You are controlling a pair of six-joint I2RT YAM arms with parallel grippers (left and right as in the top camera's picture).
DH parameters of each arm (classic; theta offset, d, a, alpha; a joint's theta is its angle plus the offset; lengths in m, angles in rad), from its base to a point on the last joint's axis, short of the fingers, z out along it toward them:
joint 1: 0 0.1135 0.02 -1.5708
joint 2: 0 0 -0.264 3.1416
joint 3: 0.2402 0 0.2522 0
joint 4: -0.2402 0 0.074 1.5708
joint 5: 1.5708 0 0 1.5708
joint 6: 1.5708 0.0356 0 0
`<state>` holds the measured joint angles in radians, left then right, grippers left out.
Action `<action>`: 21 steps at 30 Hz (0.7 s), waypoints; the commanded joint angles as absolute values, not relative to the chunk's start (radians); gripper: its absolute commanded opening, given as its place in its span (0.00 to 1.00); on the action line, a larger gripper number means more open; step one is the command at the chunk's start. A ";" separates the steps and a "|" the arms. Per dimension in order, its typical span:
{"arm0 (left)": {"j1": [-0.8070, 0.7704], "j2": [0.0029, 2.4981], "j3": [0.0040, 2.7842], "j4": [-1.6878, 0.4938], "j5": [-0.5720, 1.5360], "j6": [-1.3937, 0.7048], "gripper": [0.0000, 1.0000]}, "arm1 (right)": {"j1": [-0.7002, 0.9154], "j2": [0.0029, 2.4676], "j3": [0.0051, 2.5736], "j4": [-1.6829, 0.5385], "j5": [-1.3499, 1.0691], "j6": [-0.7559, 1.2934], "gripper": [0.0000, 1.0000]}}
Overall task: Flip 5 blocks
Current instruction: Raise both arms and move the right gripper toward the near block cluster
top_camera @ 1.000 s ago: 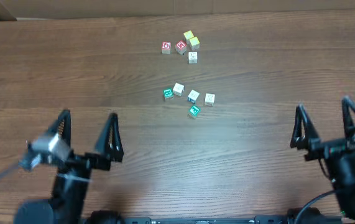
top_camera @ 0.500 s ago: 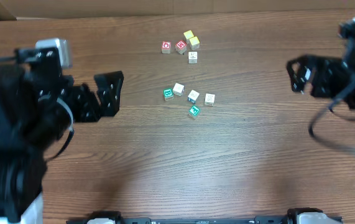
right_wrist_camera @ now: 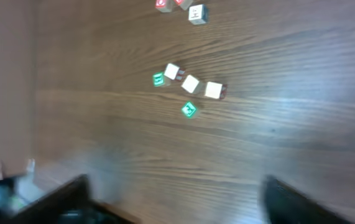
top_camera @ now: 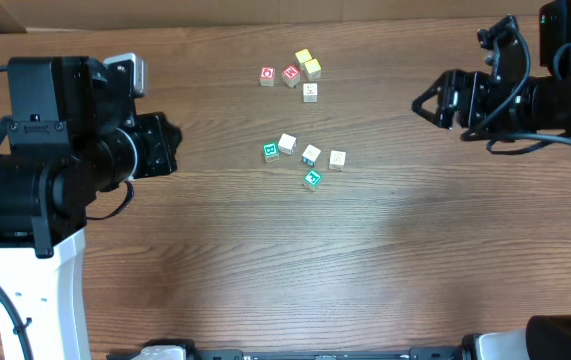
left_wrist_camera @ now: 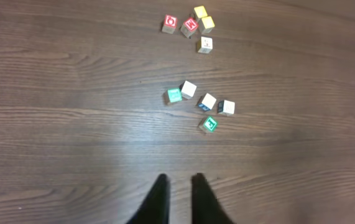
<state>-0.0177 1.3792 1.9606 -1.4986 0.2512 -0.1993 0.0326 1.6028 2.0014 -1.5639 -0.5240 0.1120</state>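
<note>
Left claw (left_wrist_camera: 178, 182) hangs with its fingers pressed together on nothing, above bare desk (top_camera: 365, 260) to the left of the blocks (top_camera: 311, 155). The right claw (right_wrist_camera: 176, 186) stands spread and empty, high off toward the desk's right edge. Five blocks lie in a loose cluster about the desk's middle, none yet gripped. The green-faced block (left_wrist_camera: 209, 124) nearest the near edge sits a little apart from the rest, so it looks the easiest start. The shut claw would first have to spread, then come straight down, pinch two opposite sides, lift clear and turn the block over away from its neighbours. Nearer the far edge lies a second group, with two red cubes (top_camera: 268, 76), best left alone.
</note>
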 commanded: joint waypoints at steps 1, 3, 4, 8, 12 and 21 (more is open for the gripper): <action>-0.012 1.374 1.982 -1.509 0.260 -0.191 0.04 | 0.029 1.597 2.028 -1.569 -0.567 0.108 0.45; -0.012 1.374 1.982 -1.514 0.260 -0.191 0.04 | 0.029 1.597 2.028 -1.578 -0.567 0.108 0.16; -0.012 1.374 1.982 -1.516 0.260 -0.191 0.04 | 0.029 1.597 2.028 -1.583 -0.567 0.109 0.05; -0.012 1.374 1.982 -1.519 0.260 -0.191 0.04 | 0.029 1.597 2.028 -1.598 -0.554 0.155 0.04; -0.012 1.374 1.982 -1.519 0.259 -0.191 0.23 | 0.047 1.597 2.028 -1.600 -0.447 0.237 0.04; -0.012 1.374 1.981 -1.519 0.259 -0.191 1.00 | 0.167 1.597 1.987 -1.596 -0.210 0.402 0.37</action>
